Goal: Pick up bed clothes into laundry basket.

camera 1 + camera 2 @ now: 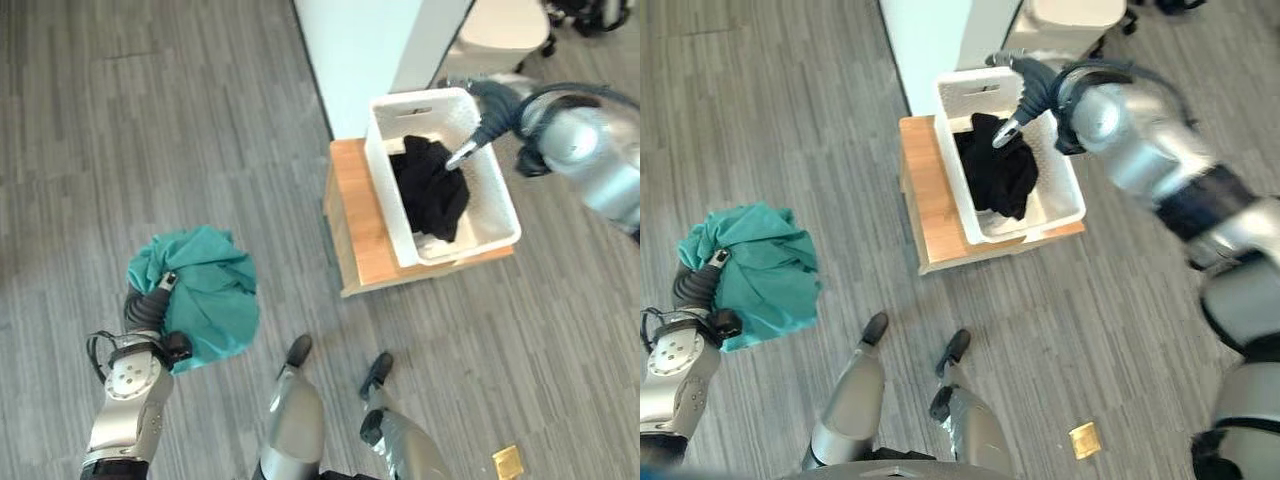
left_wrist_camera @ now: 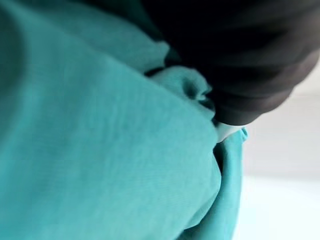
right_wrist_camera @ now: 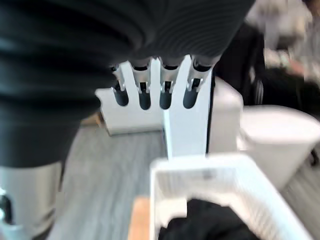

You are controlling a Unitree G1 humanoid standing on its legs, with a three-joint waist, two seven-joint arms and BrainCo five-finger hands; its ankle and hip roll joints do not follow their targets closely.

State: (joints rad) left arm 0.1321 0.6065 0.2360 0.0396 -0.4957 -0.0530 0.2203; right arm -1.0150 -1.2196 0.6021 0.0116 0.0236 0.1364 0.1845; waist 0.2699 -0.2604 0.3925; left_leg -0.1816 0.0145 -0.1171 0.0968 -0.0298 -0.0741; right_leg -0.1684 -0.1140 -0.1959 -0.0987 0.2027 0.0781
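Observation:
A bundle of teal bed cloth (image 1: pixel 210 285) is draped over my left hand (image 1: pixel 150 303) at the lower left, above the grey floor. The cloth hides that hand's fingers, and teal folds (image 2: pixel 100 150) lie right against its dark cover in the left wrist view. At the upper right a white laundry basket (image 1: pixel 500 190) holds a black garment (image 1: pixel 430 185). My right hand (image 1: pixel 480 118) hangs over the basket's far end, open, its straight fingers (image 3: pixel 150 92) pointing out past the far rim and holding nothing.
The basket stands on a low wooden platform (image 1: pixel 360 230). Behind it rises a white panel (image 1: pixel 360 50), with a white rounded seat (image 1: pixel 500 30) beside that. A small yellow square (image 1: pixel 508 462) lies on the floor at the lower right.

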